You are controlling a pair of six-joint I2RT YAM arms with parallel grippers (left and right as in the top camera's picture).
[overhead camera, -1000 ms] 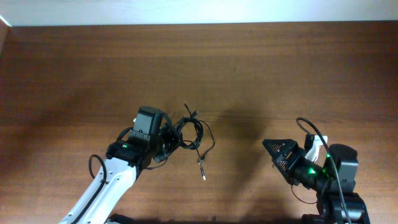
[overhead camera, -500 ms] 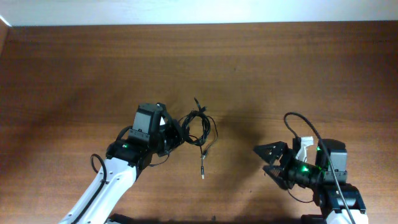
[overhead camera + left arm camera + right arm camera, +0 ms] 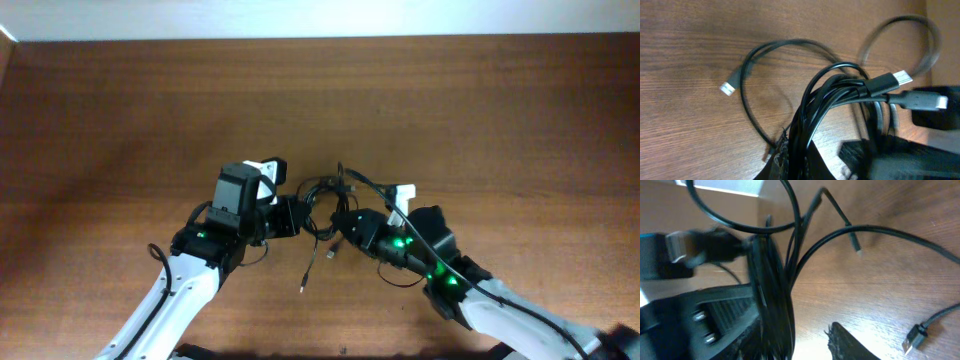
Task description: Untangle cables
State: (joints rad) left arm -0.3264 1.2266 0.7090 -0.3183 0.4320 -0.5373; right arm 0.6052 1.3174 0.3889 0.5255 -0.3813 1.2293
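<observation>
Amid the cables [image 3: 322,198], right gripper [image 3: 341,221] outstretched.

Wooden table [image 3: 480,110] fills nearly whole overhead view: dark reddish-brown top, fine grain running left to right. Pale off-white strip [image 3: 320,18] along top of frame, beyond table's far edge; wall or floor, cannot tell. Brightest at top left corner. Soft, diffuse shadows on wood mid-table. Wrist views: same wood close up, grain clear, tone lighter.

Wood table [image 3: 480,110]; cables [image 3: 811,120] bunched centre, probably touching.
</observation>
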